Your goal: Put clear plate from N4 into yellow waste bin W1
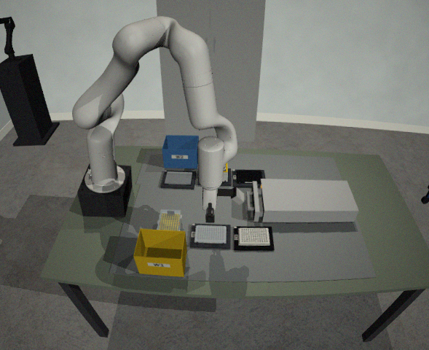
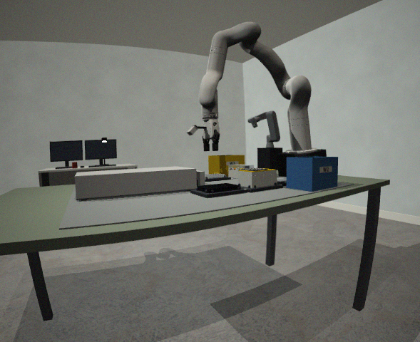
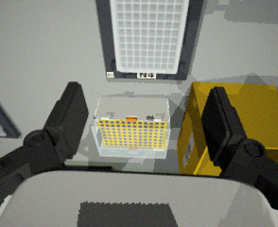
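The one clear plate point(image 1: 210, 234) lies in nest N4 point(image 1: 191, 240), with a second, white plate point(image 1: 253, 235) in the nest just to its right and a yellow-topped tip box point(image 1: 168, 220) to its left. Two bins stand on the bench point(image 1: 395, 226): yellow W1 point(image 1: 161, 265) by the front edge, nothing visible in it, and blue W2 point(image 1: 179, 156) at the back, its inside not visible. One gripper point(image 3: 144, 128) hangs above the mat behind N4, its fingers spread wide with nothing between them.
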`<control>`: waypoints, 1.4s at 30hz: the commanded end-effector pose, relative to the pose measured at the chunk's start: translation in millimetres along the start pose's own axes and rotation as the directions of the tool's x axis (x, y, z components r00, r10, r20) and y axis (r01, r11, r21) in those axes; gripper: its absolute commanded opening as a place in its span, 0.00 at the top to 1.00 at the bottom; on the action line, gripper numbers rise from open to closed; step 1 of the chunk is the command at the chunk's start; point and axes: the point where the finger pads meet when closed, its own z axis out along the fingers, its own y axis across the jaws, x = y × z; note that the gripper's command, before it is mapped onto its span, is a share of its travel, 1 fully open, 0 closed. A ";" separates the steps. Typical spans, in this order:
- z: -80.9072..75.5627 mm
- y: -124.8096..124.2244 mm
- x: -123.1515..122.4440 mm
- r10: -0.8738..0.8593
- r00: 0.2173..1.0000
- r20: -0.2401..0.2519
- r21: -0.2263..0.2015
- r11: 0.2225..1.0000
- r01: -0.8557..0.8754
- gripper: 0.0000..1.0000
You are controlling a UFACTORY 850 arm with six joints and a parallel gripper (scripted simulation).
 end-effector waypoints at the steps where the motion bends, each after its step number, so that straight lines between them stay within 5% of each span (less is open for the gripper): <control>1: 5.6 0.3 0.8 0.000 1.000 -0.002 0.000 1.000 0.000 0.00; 42: 65.7 0.3 0.8 0.000 1.000 -0.002 0.000 1.000 0.000 0.00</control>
